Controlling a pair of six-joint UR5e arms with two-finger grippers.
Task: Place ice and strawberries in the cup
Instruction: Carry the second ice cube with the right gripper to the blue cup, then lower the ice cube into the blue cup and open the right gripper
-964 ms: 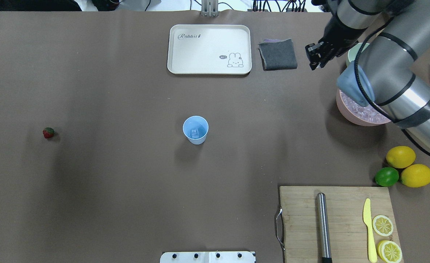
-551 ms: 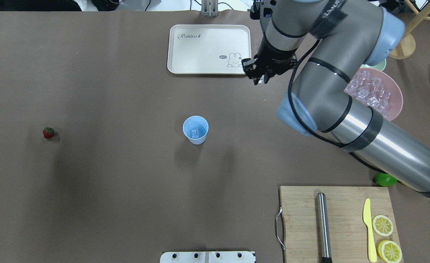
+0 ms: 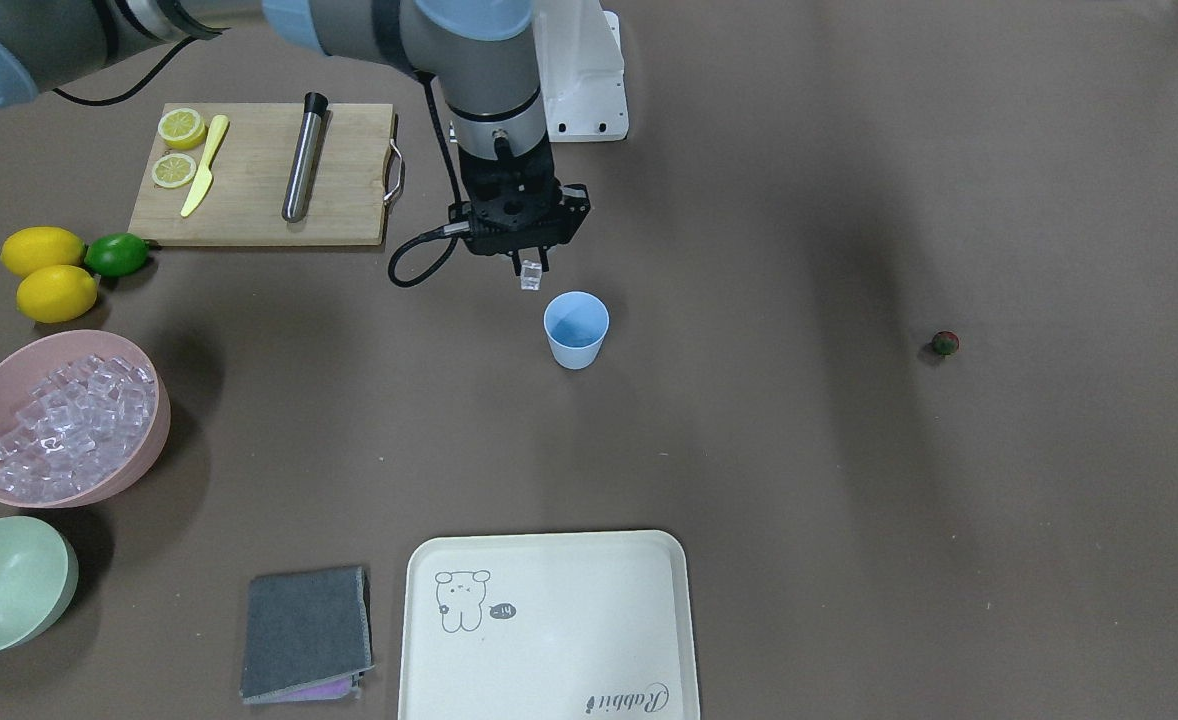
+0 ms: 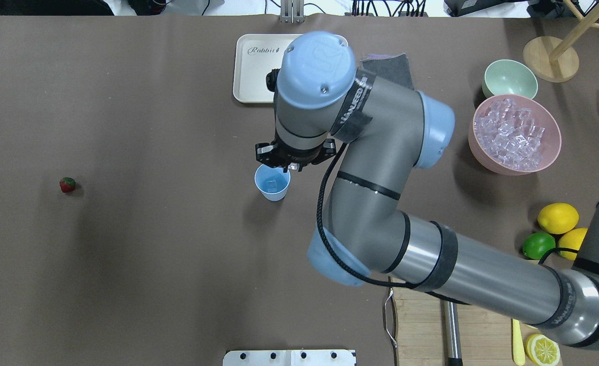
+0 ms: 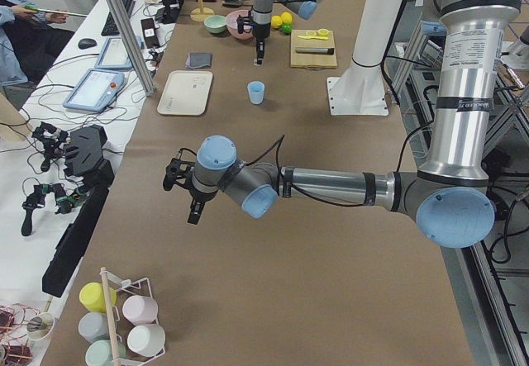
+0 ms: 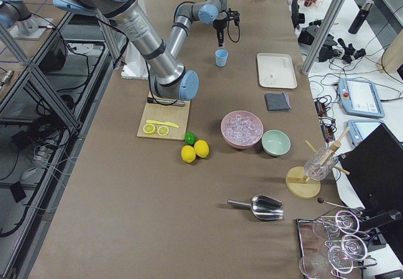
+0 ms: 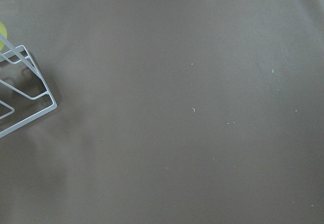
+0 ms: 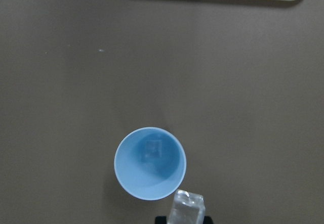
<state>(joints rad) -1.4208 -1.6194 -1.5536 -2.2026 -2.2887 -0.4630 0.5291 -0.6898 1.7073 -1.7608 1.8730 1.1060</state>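
The light blue cup (image 4: pixel 272 184) stands upright mid-table, with one ice cube (image 8: pixel 152 148) inside it. My right gripper (image 3: pixel 529 266) is shut on another clear ice cube (image 3: pixel 529 278) and holds it just beside and above the cup's rim (image 8: pixel 150 163); that cube also shows in the right wrist view (image 8: pixel 186 208). More ice is piled in the pink bowl (image 4: pixel 515 133). The strawberry (image 4: pixel 67 184) lies alone far out on my left side. My left gripper (image 5: pixel 193 207) hovers over bare table in the exterior left view only; I cannot tell whether it is open or shut.
A white rabbit tray (image 3: pixel 549 620) and a grey cloth (image 3: pixel 307 632) lie beyond the cup. A pale green bowl (image 3: pixel 4 580), two lemons and a lime (image 3: pixel 117 254), and a cutting board (image 3: pixel 249 170) with a knife and a steel rod sit on my right side. A wire rack (image 7: pixel 25 97) shows in the left wrist view.
My right arm has swung from the pink ice bowl leftward across the table to the cup, carrying an ice cube. The cup and strawberry have not moved.
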